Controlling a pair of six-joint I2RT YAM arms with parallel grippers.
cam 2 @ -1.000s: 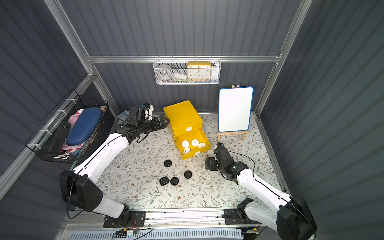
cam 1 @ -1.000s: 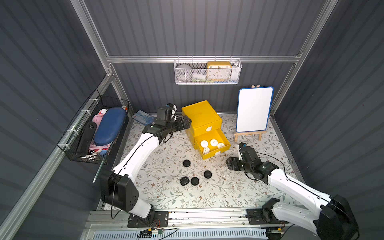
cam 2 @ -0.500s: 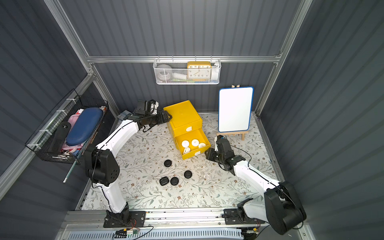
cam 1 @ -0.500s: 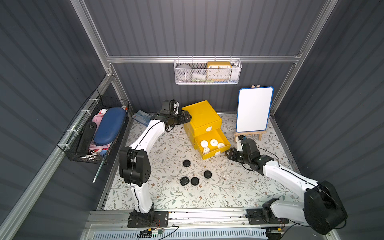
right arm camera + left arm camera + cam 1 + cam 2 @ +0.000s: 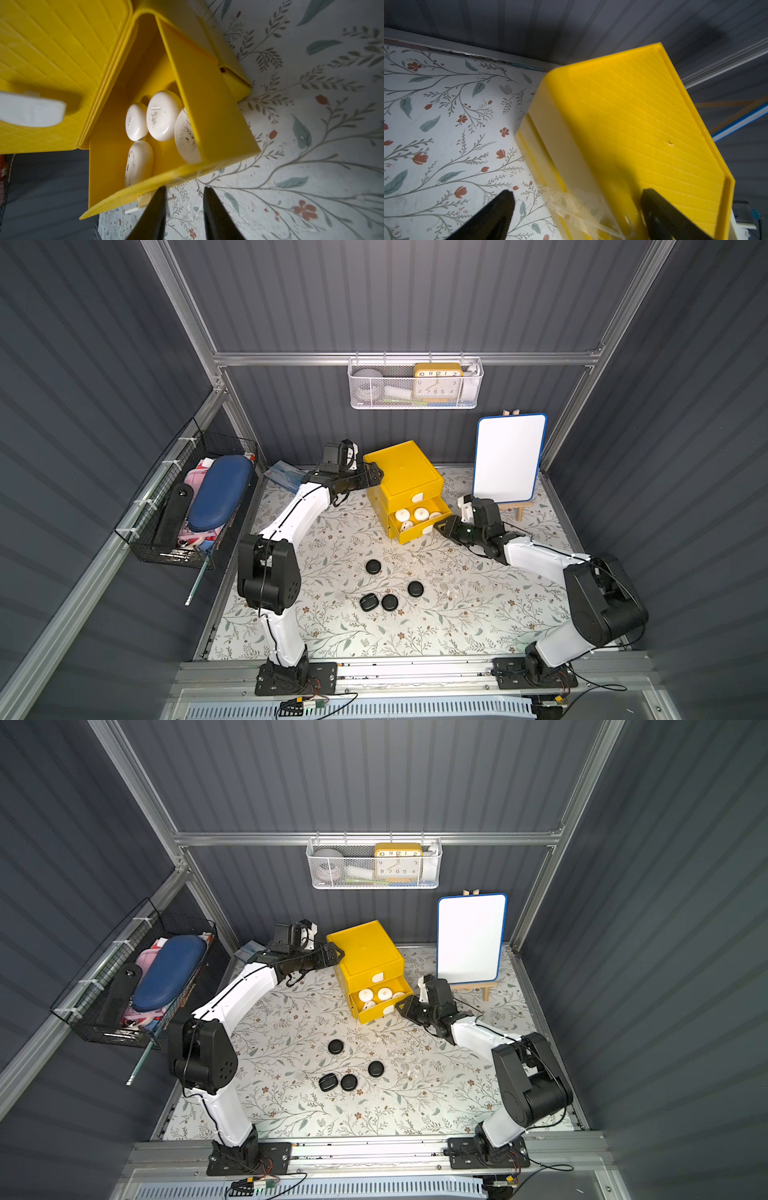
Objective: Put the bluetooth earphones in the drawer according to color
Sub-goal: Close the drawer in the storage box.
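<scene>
1 worktop [image 5: 332,635], floral pattern.
1 yellow drawer box [image 5: 401,485], near the middle of the worktop's back edge. The upper front is shut and the lower drawer [image 5: 409,534] is pulled out.
4 white earphone cases [image 5: 162,116], in the open drawer, lying packed close together.
4 black earphone cases [image 5: 373,566], loose on the middle of the worktop and well apart from the box. Two lie just beside each other.
1 left gripper [image 5: 374,477], jaws wide, astride the box's back left top corner. Contact cannot be told.
1 right gripper [image 5: 184,193], jaws narrow with nothing between them, just at the drawer's front panel.
1 whiteboard [image 5: 509,458], on an easel in the back right corner.
</scene>
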